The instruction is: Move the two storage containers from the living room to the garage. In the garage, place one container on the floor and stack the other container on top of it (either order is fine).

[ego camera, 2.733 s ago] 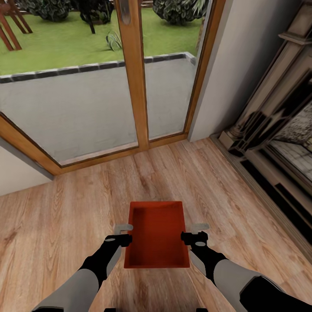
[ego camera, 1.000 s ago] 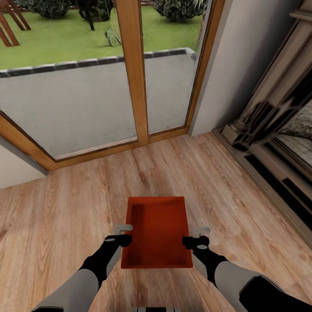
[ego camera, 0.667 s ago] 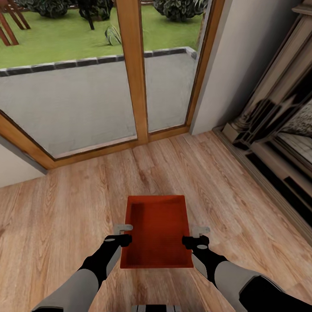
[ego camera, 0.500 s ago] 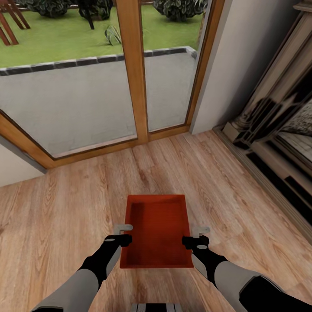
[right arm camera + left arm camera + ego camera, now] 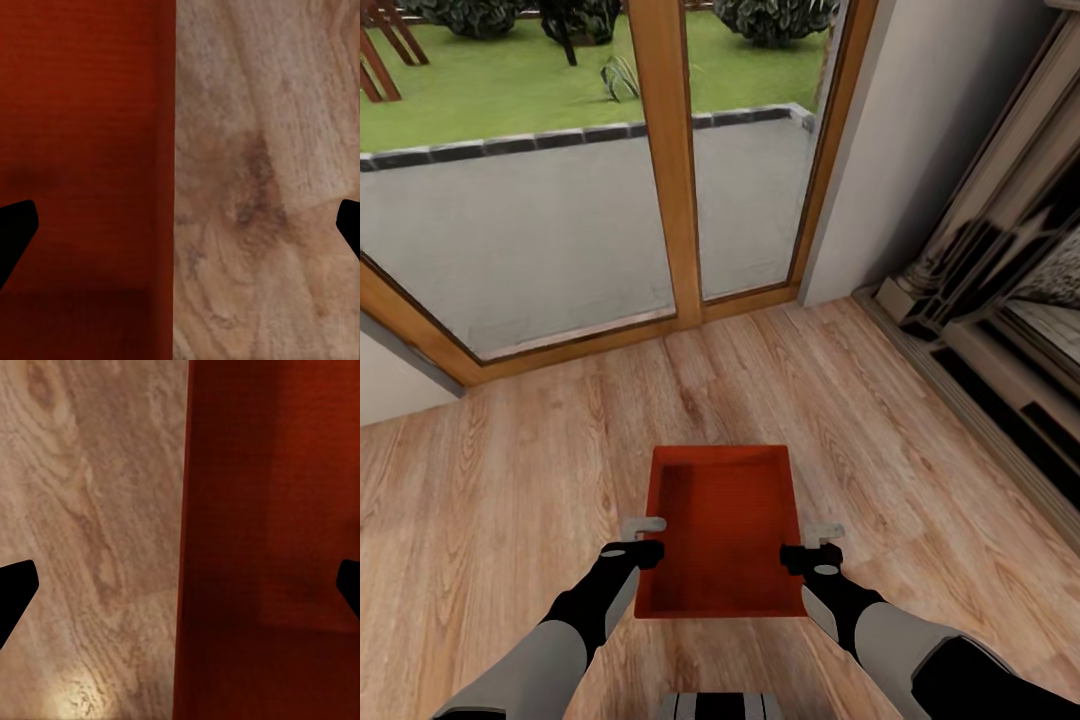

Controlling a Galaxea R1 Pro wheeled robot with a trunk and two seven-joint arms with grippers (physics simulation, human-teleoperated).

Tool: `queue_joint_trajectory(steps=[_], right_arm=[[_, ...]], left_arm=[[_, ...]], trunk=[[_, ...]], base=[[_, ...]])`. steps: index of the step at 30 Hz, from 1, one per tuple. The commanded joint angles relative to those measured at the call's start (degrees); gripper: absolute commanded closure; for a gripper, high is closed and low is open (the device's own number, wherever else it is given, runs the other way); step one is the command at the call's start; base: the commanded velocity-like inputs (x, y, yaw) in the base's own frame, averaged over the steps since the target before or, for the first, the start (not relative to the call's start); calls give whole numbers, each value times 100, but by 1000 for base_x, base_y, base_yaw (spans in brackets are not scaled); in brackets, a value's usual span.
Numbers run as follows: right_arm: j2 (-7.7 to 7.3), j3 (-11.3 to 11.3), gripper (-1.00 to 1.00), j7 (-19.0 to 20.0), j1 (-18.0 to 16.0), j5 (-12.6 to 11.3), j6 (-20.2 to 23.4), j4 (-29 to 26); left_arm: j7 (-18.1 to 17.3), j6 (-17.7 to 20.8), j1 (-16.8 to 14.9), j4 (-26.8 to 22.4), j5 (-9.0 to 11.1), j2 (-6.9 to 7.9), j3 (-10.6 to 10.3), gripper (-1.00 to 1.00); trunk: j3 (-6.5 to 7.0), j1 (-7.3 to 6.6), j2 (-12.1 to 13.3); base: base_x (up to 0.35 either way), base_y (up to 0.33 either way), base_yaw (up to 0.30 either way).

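Wood-plank floor (image 5: 510, 480) takes up most of the head view, with glass doors (image 5: 660, 170) in a wood frame at its far edge and patio plus lawn outside. White wall (image 5: 900, 130) just right of the doors; dark fireplace surround (image 5: 1000, 300) along the floor's right edge. One red-orange bin (image 5: 722, 530), open side up, sits level over the planks, well short of the doors, between both arms. Left gripper (image 5: 645, 537) at the bin's left long wall, right gripper (image 5: 822, 540) at its right long wall. Wrist views: each gripper's fingers spread wide, one over bin (image 5: 270, 540) (image 5: 82, 150), one over planks (image 5: 90, 532) (image 5: 270, 165), straddling a wall. Jaws look parted, not clamped; whether the pads actually touch the walls I cannot tell.
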Motion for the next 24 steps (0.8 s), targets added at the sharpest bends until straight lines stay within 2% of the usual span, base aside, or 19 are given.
queue_joint_trajectory(steps=[1, 24], right_arm=[[1, 49, -100, -17, -3, -60, -21, 4], [1, 49, -100, 27, -3, -60, -21, 4]], left_arm=[[13, 32, 0, -9, 0, -3, 8, -100], [10, 32, 0, -3, 0, -2, 4, -100]], trunk=[[-22, 22, -43], [-434, 527, -965]], base=[[0, 0, 0], [0, 0, 0]])
